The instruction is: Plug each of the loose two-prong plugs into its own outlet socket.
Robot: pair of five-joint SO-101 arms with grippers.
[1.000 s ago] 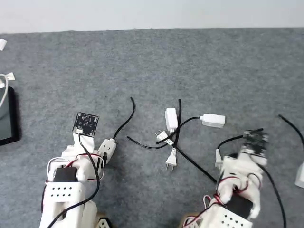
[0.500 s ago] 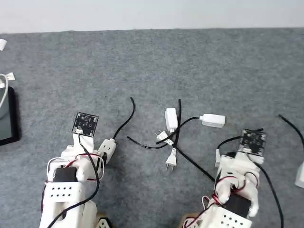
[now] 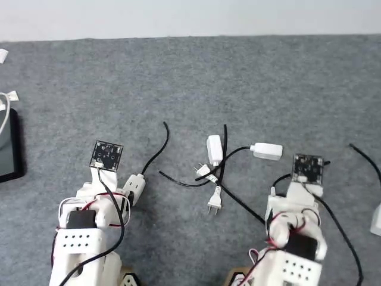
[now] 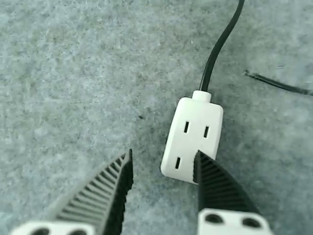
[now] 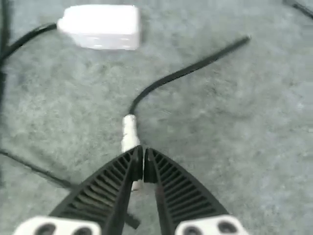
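Grey felt covers the table [image 3: 238, 77], and nothing is plugged in yet: a loose plug [image 3: 214, 201] lies mid-table. Near the front edge the left gripper [image 4: 164, 159] is partly open, one finger against a white socket [image 4: 193, 137]. The right gripper [image 5: 143, 151] is closed, tips over a small plug [image 5: 129, 134]; I cannot tell whether it is pinched.

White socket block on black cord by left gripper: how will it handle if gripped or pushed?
The white socket block looks like smooth hard plastic, so it may slip in the open left gripper. Lying flat, it likely slides, not rolls. Its black cord looks limp and should trail.
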